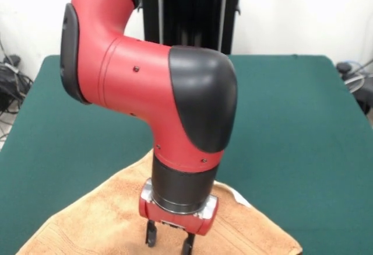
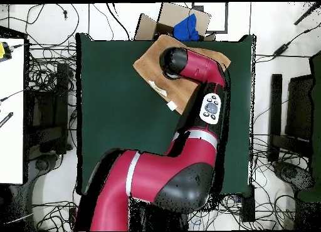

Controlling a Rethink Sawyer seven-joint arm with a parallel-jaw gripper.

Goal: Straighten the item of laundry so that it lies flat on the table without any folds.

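Here, your gripper (image 1: 169,242) hangs over the towel (image 1: 93,220) on the green counter (image 1: 291,121) — fingers (image 1: 151,234) apart, one tip at the frame edge.

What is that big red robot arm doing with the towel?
The red robot arm reaches out over an orange-tan towel that lies on the green table. Its gripper points down just above the towel, with its two dark fingers a little apart. The towel sits askew near one edge of the table, with a small white tag at its side.
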